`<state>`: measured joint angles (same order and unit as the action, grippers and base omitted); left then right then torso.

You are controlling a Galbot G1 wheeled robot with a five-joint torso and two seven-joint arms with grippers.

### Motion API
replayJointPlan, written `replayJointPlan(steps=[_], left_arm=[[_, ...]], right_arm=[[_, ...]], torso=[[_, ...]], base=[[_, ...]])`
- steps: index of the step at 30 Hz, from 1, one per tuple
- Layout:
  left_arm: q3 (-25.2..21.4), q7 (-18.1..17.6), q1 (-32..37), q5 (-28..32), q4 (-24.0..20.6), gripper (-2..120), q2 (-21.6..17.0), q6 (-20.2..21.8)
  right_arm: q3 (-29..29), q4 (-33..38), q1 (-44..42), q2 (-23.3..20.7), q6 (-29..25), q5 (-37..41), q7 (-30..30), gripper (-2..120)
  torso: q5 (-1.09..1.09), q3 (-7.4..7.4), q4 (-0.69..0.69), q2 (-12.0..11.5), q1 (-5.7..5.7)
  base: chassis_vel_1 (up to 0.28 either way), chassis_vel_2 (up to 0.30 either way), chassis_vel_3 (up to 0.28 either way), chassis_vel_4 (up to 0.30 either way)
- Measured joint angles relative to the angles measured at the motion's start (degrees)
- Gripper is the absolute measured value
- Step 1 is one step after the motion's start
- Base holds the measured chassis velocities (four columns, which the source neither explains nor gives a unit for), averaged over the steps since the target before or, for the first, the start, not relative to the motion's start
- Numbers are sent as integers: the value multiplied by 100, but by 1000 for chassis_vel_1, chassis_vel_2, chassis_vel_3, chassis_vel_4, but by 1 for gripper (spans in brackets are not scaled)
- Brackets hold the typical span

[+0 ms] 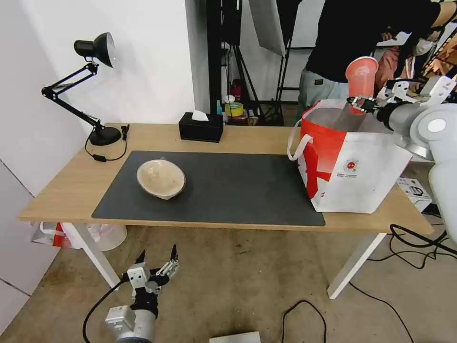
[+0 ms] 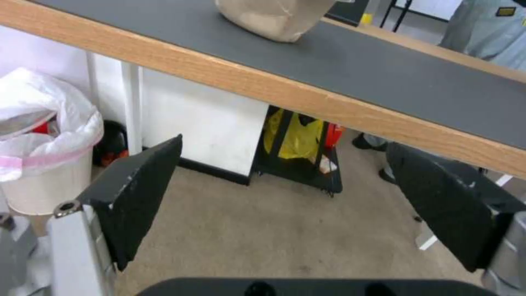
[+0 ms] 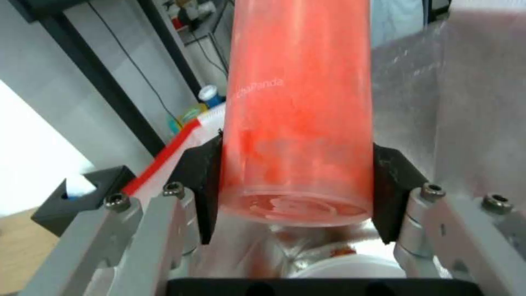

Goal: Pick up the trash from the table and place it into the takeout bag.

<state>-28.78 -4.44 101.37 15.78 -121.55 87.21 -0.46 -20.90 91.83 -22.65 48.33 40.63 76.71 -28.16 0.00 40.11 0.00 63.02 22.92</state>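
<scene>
red, translucent and upright: the drink cup [image 1: 361, 81] stands clamped near its base between the closed-in fingers of the right gripper [image 1: 358, 103], its long axis vertical, directly over the open mouth of the takeout bag [image 1: 352, 166] at the right end of the table [image 1: 71, 186]. the coming release appears to turn on this alignment, cup above foil lining, with a white round container [image 3: 345, 267] visible below in the right wrist view. pale residue clouds the cup's wall. the beige paper bowl [image 1: 161, 178] sits tilted on the dark mat [image 1: 238, 190], well apart from the bag and nearer the left gripper [image 1: 157, 267], which hangs below the table edge, fingers spread and empty.
</scene>
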Motion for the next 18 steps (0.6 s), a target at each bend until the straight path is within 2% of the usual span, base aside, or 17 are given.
replayJointPlan(steps=[18], left_arm=[[-16, -6, 60, -29, -112, 100, 3, -13]], right_arm=[[-207, 242, -428, -51, -5, -29, 8, 50]], torso=[[0, 0, 0, 0, 0]], base=[[0, 0, 0, 0]])
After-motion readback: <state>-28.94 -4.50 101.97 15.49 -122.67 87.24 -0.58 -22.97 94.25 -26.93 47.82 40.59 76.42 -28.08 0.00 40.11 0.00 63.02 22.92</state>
